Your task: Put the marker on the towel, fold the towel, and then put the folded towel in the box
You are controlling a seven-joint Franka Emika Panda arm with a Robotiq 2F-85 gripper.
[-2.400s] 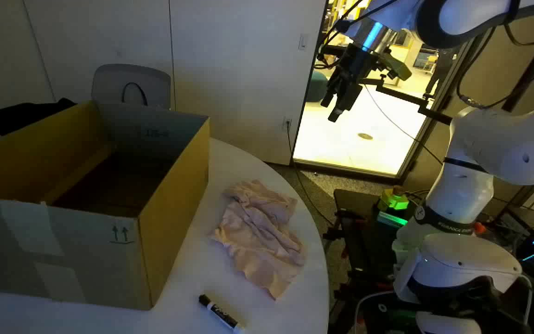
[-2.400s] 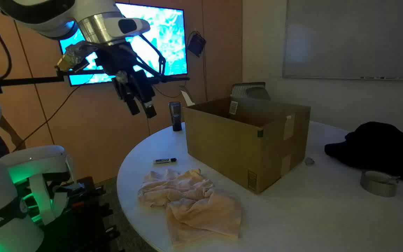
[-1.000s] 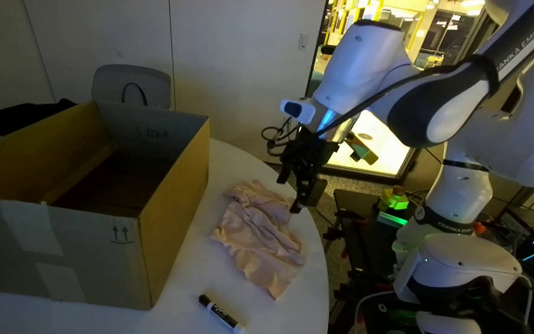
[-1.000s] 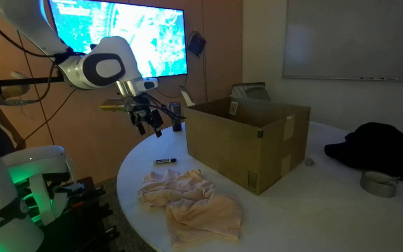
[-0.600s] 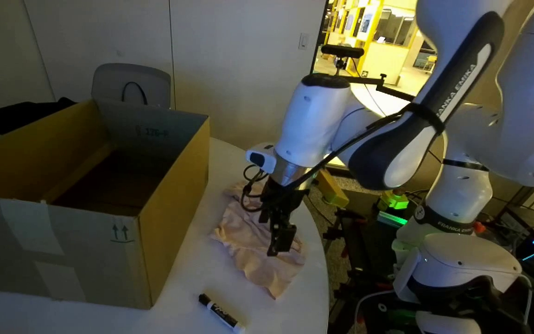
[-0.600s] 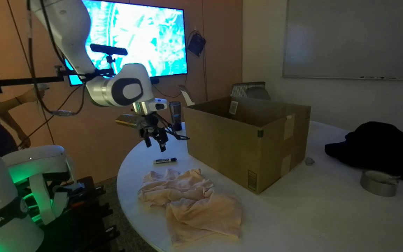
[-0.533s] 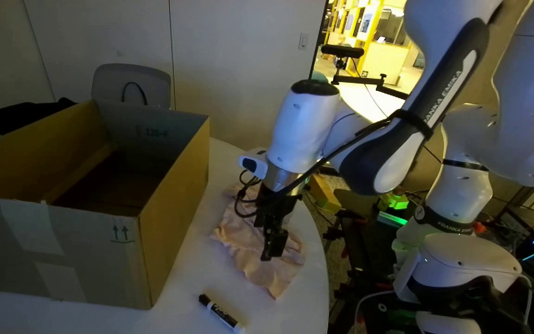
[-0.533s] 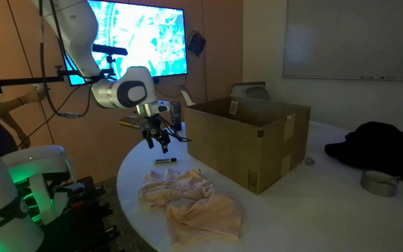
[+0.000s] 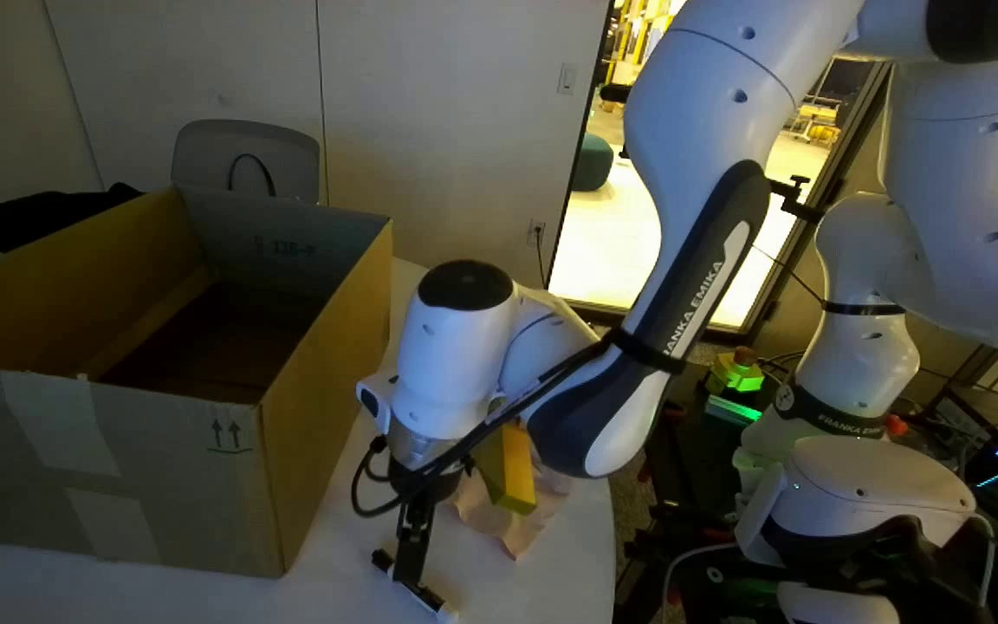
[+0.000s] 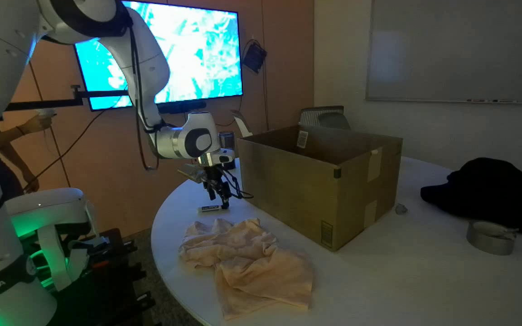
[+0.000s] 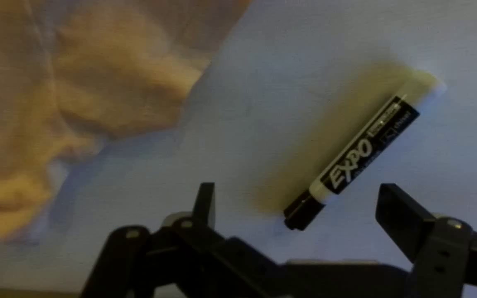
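Observation:
The black-and-white marker [image 11: 358, 155] lies on the white table, apart from the towel; it also shows in both exterior views [image 9: 436, 600] [image 10: 209, 208]. My gripper [image 11: 296, 196] is open and low over the marker, with its fingers either side of the black cap end in the wrist view; it holds nothing. In the exterior views the gripper [image 10: 219, 202] partly covers the marker. The peach towel [image 10: 261, 267] lies crumpled and spread on the table; it also shows in the wrist view [image 11: 110, 78]. The open cardboard box [image 10: 288, 190] stands beside the towel and marker.
A dark bottle [image 10: 227, 141] stands near the table's far edge behind the gripper. A roll of grey tape [image 10: 490, 237] and a black cloth heap [image 10: 492, 194] lie past the box. The round table's edge [image 10: 157, 244] runs close to the towel.
The arm has swung over the table, past the towel, and the gripper has come down over the marker. Marker, towel and box have not moved.

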